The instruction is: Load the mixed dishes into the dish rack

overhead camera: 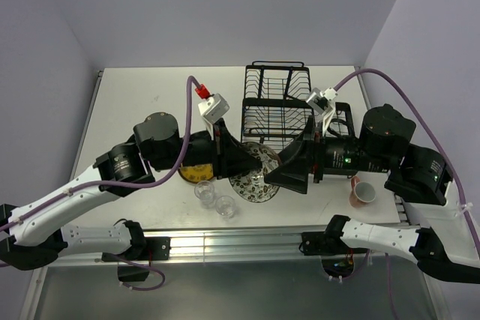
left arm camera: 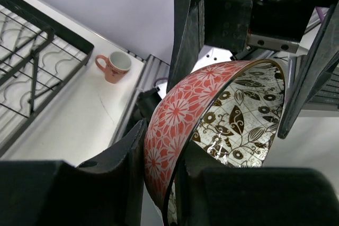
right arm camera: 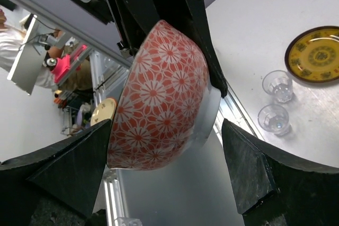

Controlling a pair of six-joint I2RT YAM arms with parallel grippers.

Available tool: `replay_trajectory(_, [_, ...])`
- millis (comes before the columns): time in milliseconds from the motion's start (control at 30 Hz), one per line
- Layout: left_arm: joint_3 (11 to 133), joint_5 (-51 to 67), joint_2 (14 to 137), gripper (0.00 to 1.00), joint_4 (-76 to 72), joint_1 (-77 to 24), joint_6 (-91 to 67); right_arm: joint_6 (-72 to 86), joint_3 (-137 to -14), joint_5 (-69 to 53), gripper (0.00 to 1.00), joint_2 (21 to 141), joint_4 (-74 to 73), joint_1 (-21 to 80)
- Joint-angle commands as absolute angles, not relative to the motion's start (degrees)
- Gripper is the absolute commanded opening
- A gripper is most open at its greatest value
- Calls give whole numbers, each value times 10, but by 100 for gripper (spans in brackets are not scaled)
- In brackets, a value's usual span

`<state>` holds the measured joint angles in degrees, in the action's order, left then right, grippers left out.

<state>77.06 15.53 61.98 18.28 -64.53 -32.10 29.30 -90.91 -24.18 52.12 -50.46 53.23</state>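
from above, the bowl (overhead camera: 251, 186) sits between your two arms, just in front of the dish rack (overhead camera: 277, 103). the left fingers (overhead camera: 253, 160) reach it from the left and the right fingers (overhead camera: 289, 171) from the right. its white inside, with a brown leaf pattern, faces up toward this camera.

in the left wrist view, your left fingers (left arm camera: 124, 154) are pinched on the rim of the bowl (left arm camera: 180, 109), one on the red flowered outside and one inside. the bowl is tipped on its side, the rim running steeply up the view and the mouth turned to the right. the right fingers (left arm camera: 185, 35) stand spread on either side of it.

in the right wrist view, your right fingers (right arm camera: 74, 168) are wide apart with the bowl (right arm camera: 159, 99) between them, holding nothing. you cannot tell if they touch it. only the red outside shows, and it hangs clear above the counter (right arm camera: 265, 25).
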Motion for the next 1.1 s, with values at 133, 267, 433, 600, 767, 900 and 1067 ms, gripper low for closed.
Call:
replay_trajectory(133, [838, 8, 614, 0, 207, -651, -228, 415, -945, -110, 95, 519, -526, 530])
replay_trajectory(267, [858, -174, 626, 0, 209, -675, -179, 490, -976, -2, 100, 518, -559, 529])
replay_trajectory(433, [870, -297, 656, 0, 166, -716, -63, 610, -977, 97, 100, 496, -552, 529])
replay_trajectory(600, [847, -421, 685, 0, 5, -765, 136, 731, -955, 145, 100, 490, -478, 530])
replay_trajectory(767, [817, -506, 710, 0, -179, -777, 281, 826, -952, 150, 96, 512, -427, 529])
replay_trajectory(900, [811, -535, 741, 0, -307, -786, 363, 902, -917, 141, 93, 520, -381, 529])
replay_trajectory(1067, [809, -533, 774, 0, -382, -800, 435, 936, -875, 171, 91, 519, -316, 529])
